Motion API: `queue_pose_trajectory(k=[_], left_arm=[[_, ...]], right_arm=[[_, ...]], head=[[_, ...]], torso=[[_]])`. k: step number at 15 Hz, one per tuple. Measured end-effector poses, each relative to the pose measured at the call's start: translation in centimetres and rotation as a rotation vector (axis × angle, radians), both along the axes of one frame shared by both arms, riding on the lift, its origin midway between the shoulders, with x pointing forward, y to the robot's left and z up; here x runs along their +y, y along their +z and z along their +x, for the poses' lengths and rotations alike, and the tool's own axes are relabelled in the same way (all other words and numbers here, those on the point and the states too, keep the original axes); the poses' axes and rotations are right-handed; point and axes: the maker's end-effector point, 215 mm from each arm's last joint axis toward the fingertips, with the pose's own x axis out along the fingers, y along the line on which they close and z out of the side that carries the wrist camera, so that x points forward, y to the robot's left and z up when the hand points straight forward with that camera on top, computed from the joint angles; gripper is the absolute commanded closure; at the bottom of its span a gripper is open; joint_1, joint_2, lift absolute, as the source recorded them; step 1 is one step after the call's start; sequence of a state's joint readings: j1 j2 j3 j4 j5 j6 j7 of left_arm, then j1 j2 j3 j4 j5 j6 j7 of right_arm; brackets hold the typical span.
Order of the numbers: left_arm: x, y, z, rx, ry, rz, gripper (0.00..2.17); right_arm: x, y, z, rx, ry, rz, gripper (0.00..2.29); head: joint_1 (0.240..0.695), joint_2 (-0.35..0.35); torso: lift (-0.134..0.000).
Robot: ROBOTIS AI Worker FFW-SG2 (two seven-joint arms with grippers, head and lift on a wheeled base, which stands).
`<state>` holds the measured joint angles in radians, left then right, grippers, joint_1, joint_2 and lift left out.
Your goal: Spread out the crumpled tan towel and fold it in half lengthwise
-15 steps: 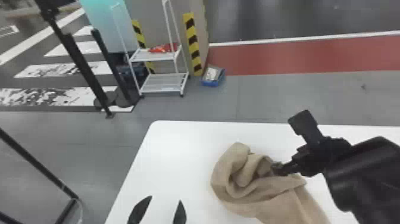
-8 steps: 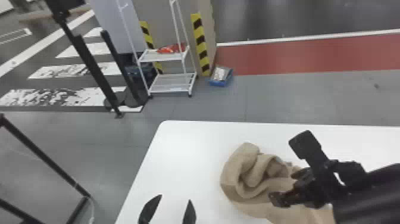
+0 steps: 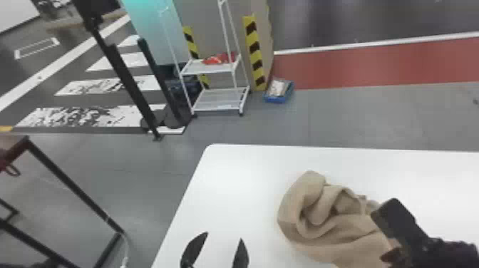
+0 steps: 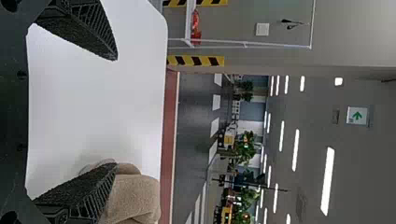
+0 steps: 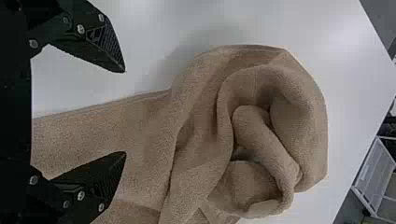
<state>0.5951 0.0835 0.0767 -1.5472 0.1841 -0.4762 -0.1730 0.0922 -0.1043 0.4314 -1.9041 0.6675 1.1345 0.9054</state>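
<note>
My right hand (image 5: 125, 112) is spread over an edge of the towel (image 3: 331, 246) heaped on the tabletop (image 3: 221, 199) — probably to pinch a layer and draw it flat. My left hand (image 3: 224, 236), also spread, hangs apart from it, likely for the other side.

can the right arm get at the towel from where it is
Probably yes: the right tool is open close to the towel, and nothing seems to stand in between.
</note>
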Motion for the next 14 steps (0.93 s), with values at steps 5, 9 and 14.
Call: queue_pose_trajectory(k=[5, 9, 14], left_arm=[[-0.3, 0.0, 0.0, -0.001, -0.005, -0.002, 0.07], [-0.3, 0.0, 0.0, -0.001, -0.006, 0.000, 0.07], [-0.5, 0.1, 0.1, -0.001, -0.009, 0.001, 0.07]], right_arm=[[-2.7, -1.3, -1.9, 0.023, -0.001, -0.055, 0.41], [-4.2, -2.4, -3.7, 0.054, -0.003, -0.095, 0.41], [-5.8, -3.1, -4.0, 0.065, -0.012, -0.134, 0.48]], head=[[0.695, 0.281], [0.695, 0.264], [0.695, 0.236]], torso=[[0.000], [0.000], [0.000]])
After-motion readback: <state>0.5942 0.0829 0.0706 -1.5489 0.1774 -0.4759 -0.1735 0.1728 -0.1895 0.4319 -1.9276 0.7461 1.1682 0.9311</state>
